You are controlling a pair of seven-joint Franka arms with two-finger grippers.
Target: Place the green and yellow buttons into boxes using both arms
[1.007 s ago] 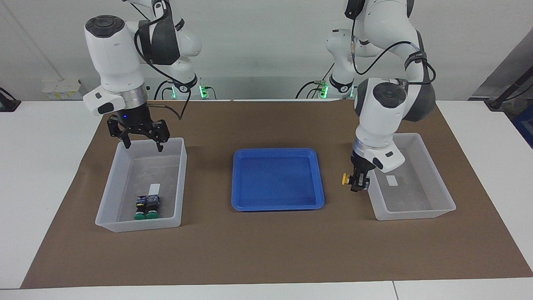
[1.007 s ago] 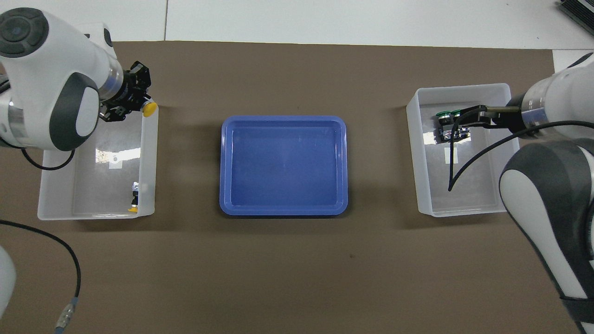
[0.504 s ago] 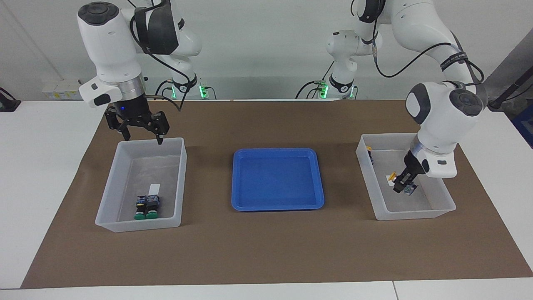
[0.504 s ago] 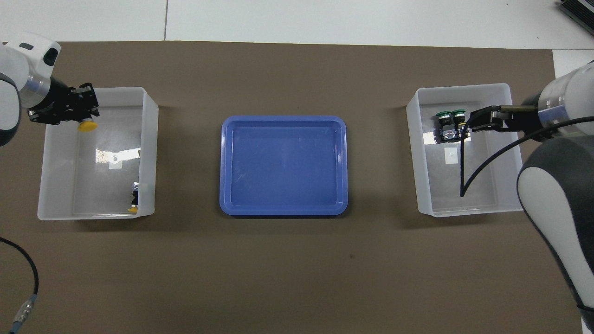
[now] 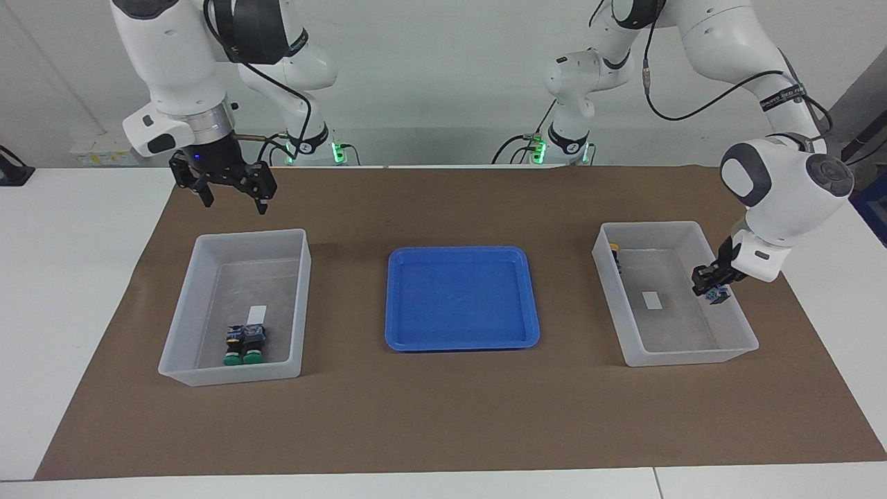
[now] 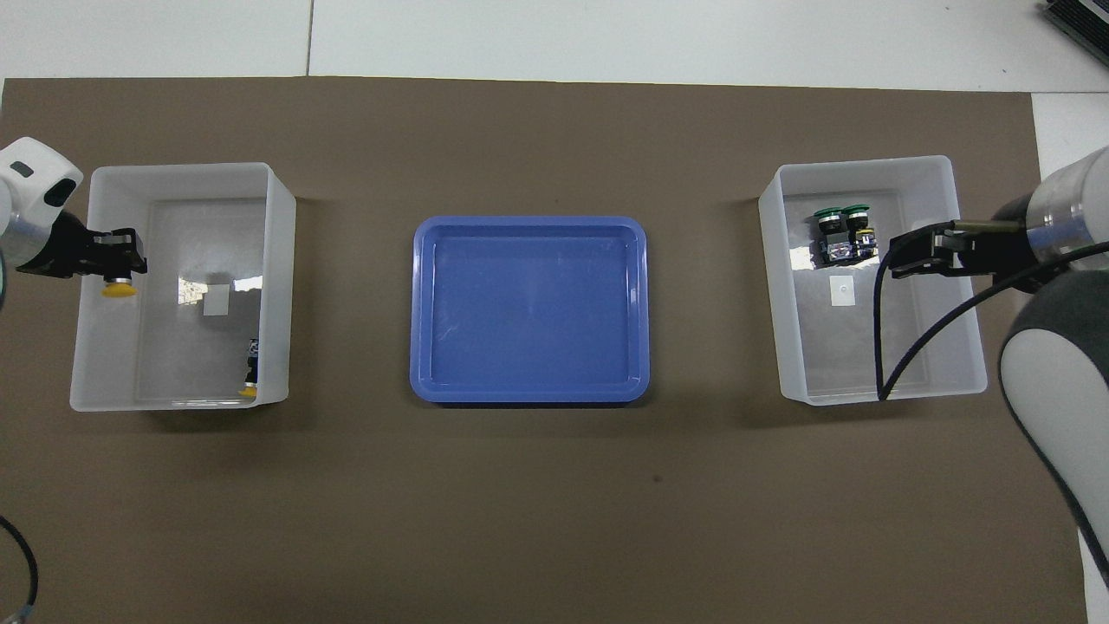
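no text, label or number can be read anywhere.

Both arms (image 5: 693,34) were glossy white, built of rounded segments with dark grey joint caps (image 5: 745,179) and dark grey elbow covers. Black cables (image 5: 700,104) looped loosely along them, strapped on with black bands. A silver ring (image 5: 208,125) sat above each black gripper. Green lights (image 5: 337,149) glowed at the bases.

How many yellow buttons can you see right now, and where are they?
2. One yellow button lies in the clear box at the left arm's end, against its wall. The other yellow button is held by the left gripper over that box.
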